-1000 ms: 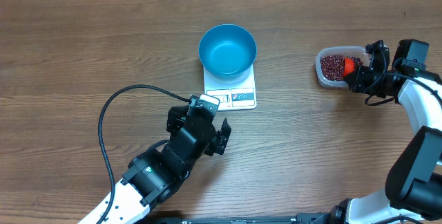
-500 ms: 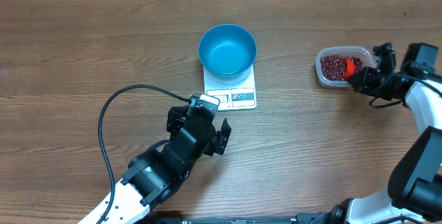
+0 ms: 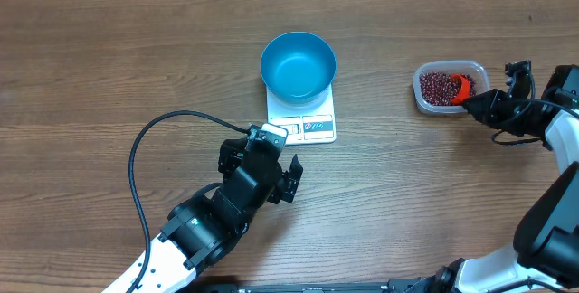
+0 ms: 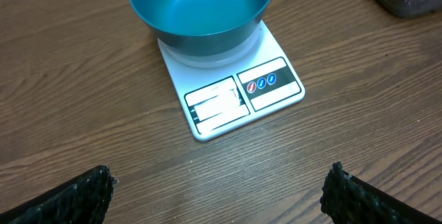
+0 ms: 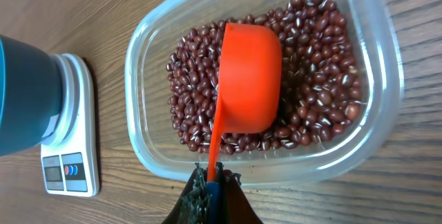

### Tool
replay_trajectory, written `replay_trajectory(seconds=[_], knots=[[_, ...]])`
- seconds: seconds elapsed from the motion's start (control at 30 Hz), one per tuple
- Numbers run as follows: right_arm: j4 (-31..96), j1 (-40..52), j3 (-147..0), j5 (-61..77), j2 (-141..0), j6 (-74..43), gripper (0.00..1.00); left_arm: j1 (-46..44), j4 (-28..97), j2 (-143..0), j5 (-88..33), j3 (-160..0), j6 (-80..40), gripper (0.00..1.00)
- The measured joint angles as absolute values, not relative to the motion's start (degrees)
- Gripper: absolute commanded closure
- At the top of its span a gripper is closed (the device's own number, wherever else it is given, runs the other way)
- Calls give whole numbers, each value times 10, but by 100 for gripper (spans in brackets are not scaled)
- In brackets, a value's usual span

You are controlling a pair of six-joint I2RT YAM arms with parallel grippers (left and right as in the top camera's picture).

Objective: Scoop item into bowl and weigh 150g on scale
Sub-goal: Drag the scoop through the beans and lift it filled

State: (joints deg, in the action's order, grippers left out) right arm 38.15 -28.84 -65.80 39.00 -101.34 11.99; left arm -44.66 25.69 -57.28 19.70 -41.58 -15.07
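Brown wood-grain table point(image 3: 90, 58), bare apart from the items listed.

Item one: beans point(image 5: 311, 58), small, dark red-brown, loose in a clear plastic tub point(image 5: 387, 58) at the right of the table; I judge them light singly, hard and smooth, apt to roll and to spill from a tilted cup; not to be pinched, only scooped.

Item two: orange-red scoop point(image 5: 250, 79), its cup resting on the bean pile with the rounded back toward my camera, thin handle running back to my right gripper point(image 5: 210, 189); those jaws are pressed tight on the handle's blue end; rigid plastic, light, likely to twist in the pinch once loaded; best held level.

Item three: blue bowl point(image 3: 298, 65), deep, empty, standing on the far part of the scale point(image 3: 303, 126) at mid-table, well left of the tub; probably light and smooth, so a knock on the rim could slide it.

Item four: my left gripper point(image 4: 217, 189), jaws spread wide and holding nothing, just near of the scale's display edge.

Obstructions: tub wall to clear when lifting; bowl rim to clear on arrival; open table between; black cable point(image 3: 145, 148) loops to the left, out of the way.
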Motion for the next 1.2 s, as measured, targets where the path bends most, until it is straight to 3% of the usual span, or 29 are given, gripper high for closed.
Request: replay_trajectory(seconds=[1.2], knots=[[381, -288, -658, 444, -1032, 60, 96, -447, 257, -573, 197, -416, -151, 0]])
